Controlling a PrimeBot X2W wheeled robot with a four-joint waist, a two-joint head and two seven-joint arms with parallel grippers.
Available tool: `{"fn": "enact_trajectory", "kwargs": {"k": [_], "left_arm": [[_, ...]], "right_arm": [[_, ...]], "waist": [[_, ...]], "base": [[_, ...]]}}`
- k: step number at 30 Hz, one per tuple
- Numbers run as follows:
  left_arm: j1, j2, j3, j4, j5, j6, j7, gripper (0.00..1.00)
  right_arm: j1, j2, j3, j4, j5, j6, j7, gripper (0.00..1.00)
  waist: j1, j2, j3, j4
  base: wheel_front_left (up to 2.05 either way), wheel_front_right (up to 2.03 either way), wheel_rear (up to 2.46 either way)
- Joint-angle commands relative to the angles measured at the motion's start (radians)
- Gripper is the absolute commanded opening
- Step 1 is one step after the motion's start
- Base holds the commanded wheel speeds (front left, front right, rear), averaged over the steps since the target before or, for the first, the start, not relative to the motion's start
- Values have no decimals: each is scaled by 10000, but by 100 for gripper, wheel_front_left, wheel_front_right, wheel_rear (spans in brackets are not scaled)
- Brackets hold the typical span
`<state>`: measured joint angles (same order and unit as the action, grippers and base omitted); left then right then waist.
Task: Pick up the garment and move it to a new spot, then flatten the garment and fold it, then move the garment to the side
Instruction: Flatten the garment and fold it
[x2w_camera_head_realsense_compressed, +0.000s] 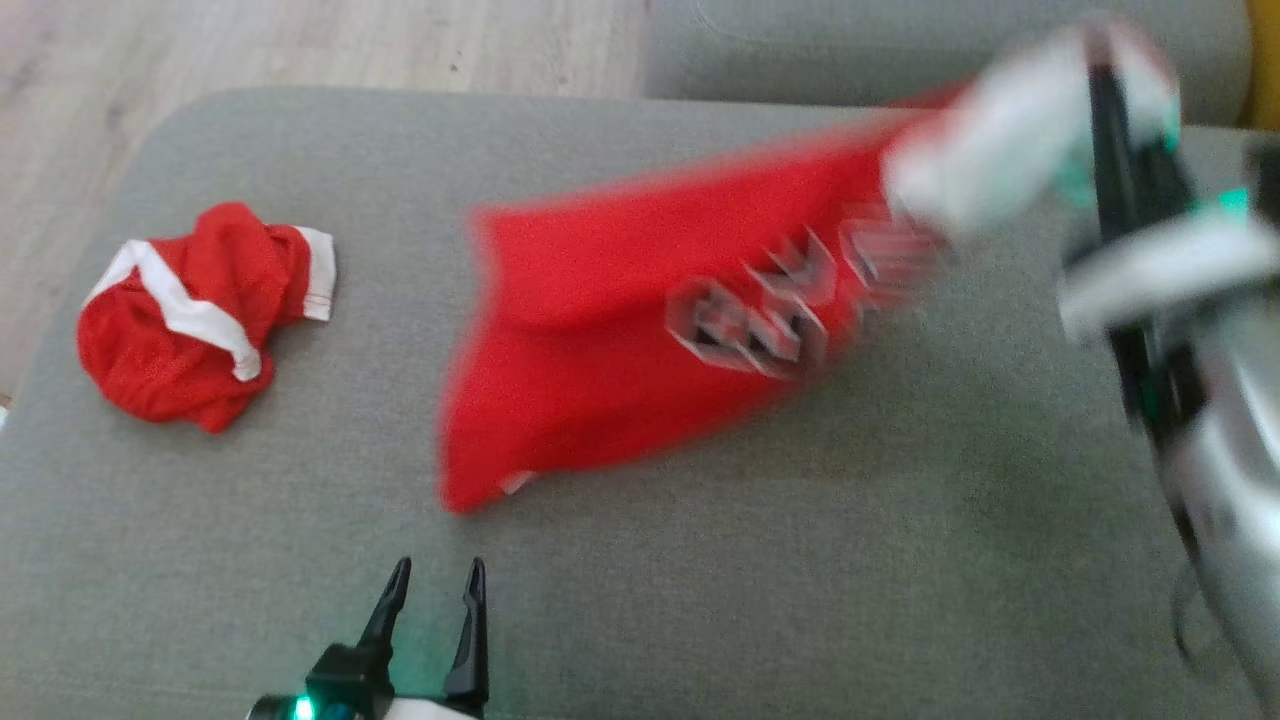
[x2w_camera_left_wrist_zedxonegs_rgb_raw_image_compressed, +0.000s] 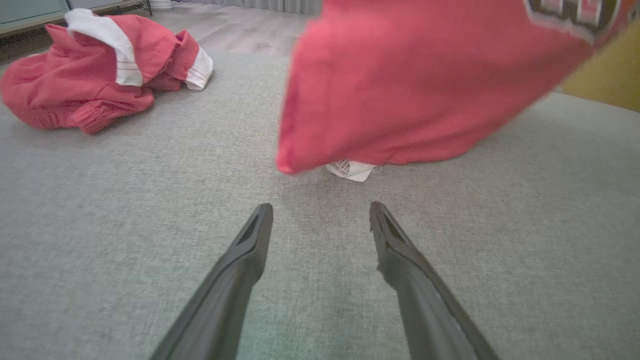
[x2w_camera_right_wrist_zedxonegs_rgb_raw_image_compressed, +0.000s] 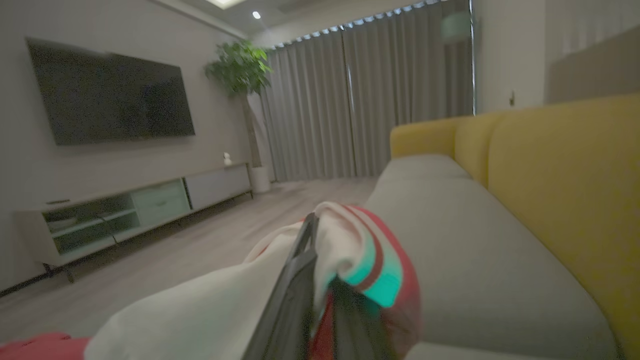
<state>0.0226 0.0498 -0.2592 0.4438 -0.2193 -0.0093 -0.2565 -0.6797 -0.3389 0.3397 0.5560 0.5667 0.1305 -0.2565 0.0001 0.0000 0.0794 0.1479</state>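
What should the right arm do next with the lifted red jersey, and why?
Probably lower the right gripper to lay the red lettered jersey onto the bare grey fabric cushion. It is shut on the jersey's white-trimmed edge, the cloth hangs slanted with its low corner near the cushion, and the open left gripper sits nearby.

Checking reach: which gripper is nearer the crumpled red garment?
Left. Left gripper, jaws open, is robot-side and right of the crumpled garment, not touching; right gripper is far across the cushion, shut on the jersey.

2 red garments, 2 grippers, 1 sofa, 1 television, 1 potted plant, 1 low cabinet
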Motion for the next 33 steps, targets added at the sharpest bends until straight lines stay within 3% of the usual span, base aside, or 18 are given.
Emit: {"fn": "enact_trajectory", "kwargs": {"k": [1,3,4,5,6,10,14,20,26,33], "left_arm": [[-487,5,301,-329,122,2,-53,100],[-636,5,305,-337,208,-44,-53,100],[-704,5,316,-339,256,-71,-53,100],[-763,5,345,-344,284,-91,-53,100],[-820,5,374,-353,308,-115,-53,100],[-1046,5,475,-429,299,-169,-53,100],[-1347,5,443,-583,122,-116,-53,100],[-2022,5,284,-731,-197,178,-53,100],[-2903,5,385,-365,-290,355,-53,100],[-3996,5,647,834,-728,158,-53,100]], "right_arm": [[316,-191,43,-139,73,2,-53,0],[1178,-453,-109,345,165,2,-53,0],[1545,-523,-89,659,192,2,-53,17],[1840,-544,-51,986,210,2,-53,79],[2055,-525,-53,1307,235,2,-53,100],[2329,-399,-286,1852,-258,2,-53,100],[2408,-216,-1545,1732,-2007,2,-53,100],[3044,1167,-3787,222,-5067,2,-53,100],[3536,2419,-3716,-792,-5879,2,-53,100],[3738,2753,-3167,-1033,-5617,2,-53,100]], "waist": [[-1,0,245,-192],[-1,0,426,-332],[-1,0,489,-407],[-1,0,540,-500],[-1,0,581,-597],[-1,0,654,-1043],[-1,0,666,-1498],[-1,0,832,-2056],[-1,0,1262,-2545],[-1,0,1697,-2929]], "base": [[0,0,0],[0,0,0],[0,0,0],[0,0,0],[0,0,0],[0,0,0],[0,0,0],[0,0,0],[0,0,0],[0,0,0]]}}
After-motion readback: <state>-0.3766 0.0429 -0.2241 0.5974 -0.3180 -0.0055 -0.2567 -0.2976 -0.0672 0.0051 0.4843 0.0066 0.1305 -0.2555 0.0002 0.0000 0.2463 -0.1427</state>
